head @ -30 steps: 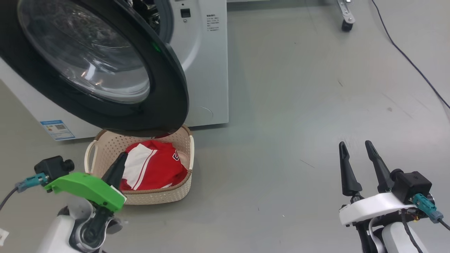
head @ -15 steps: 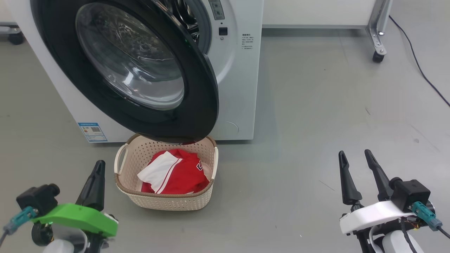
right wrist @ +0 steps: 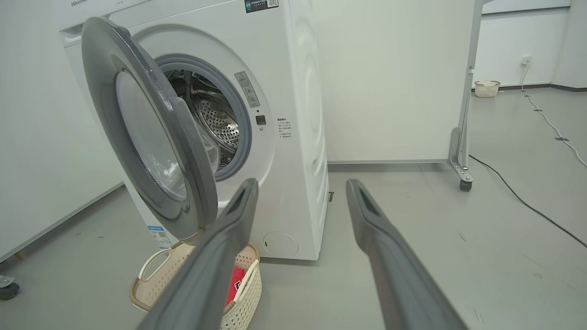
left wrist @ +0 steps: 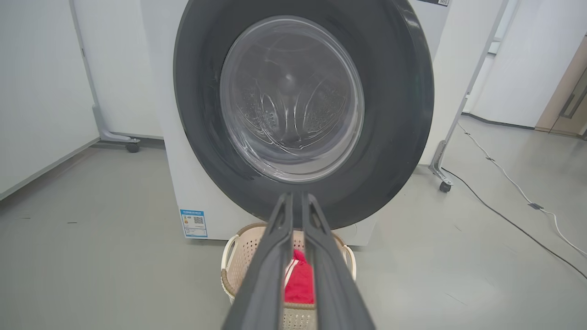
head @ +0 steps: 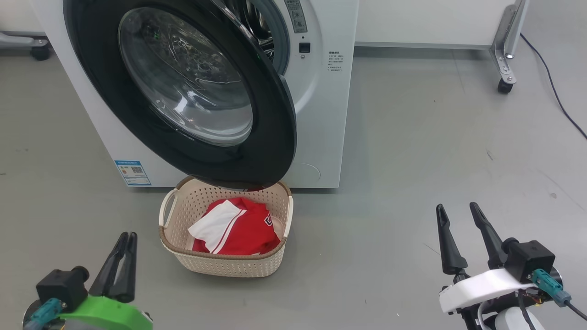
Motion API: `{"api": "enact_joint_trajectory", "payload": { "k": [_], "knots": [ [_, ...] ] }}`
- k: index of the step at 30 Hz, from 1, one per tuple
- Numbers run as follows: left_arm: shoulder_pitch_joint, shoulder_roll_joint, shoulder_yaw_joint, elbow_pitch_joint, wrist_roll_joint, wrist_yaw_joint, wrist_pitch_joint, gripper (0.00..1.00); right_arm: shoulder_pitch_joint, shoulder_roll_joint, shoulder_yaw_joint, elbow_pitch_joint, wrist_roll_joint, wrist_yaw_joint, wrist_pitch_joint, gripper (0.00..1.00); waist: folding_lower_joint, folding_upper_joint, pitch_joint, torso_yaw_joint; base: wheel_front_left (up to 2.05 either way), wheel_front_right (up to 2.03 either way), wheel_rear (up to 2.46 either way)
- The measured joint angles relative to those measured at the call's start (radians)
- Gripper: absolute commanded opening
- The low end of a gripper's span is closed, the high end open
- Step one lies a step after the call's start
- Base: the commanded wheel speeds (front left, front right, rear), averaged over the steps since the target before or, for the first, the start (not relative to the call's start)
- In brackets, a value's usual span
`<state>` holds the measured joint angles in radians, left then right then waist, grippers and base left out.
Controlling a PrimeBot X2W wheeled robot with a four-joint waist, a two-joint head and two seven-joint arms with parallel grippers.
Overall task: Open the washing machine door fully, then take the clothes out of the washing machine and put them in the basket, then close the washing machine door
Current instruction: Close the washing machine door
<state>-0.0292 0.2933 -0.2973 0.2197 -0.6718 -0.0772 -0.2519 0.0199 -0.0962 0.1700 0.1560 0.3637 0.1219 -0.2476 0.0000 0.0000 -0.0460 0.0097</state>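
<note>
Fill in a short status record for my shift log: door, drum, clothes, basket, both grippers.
door: washing machine door swung open
drum: the part of the drum seen past the door is bare steel, no cloth
clothes: red and white clothes lying in the basket
basket: on the floor against the washing machine, its back edge under the door
left gripper: left gripper fingers together, holding nothing, near the basket's left side
right gripper: right gripper open, empty, over bare floor

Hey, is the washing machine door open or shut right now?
Open. The washing machine door stands swung out from the washing machine, and the steel drum shows behind it.
</note>
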Motion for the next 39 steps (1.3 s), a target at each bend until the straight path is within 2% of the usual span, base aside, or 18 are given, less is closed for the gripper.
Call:
{"api": "enact_joint_trajectory", "payload": {
  "k": [15, 39],
  "knots": [
    [0.025, -0.032, 0.023, -0.094, 0.129, 0.038, 0.0, 1.0, 0.009, 0.002, 0.006, -0.004, 0.0, 0.0, 0.0, 1.0, 0.0, 0.0, 0.008, -0.002, 0.0, 0.0, 0.0],
    [0.086, -0.091, 0.064, -0.139, 0.203, 0.031, 0.0, 1.0, 0.009, 0.0, 0.021, -0.004, 0.0, 0.0, 0.0, 1.0, 0.0, 0.0, 0.011, -0.008, 0.0, 0.0, 0.0]
  ]
}}
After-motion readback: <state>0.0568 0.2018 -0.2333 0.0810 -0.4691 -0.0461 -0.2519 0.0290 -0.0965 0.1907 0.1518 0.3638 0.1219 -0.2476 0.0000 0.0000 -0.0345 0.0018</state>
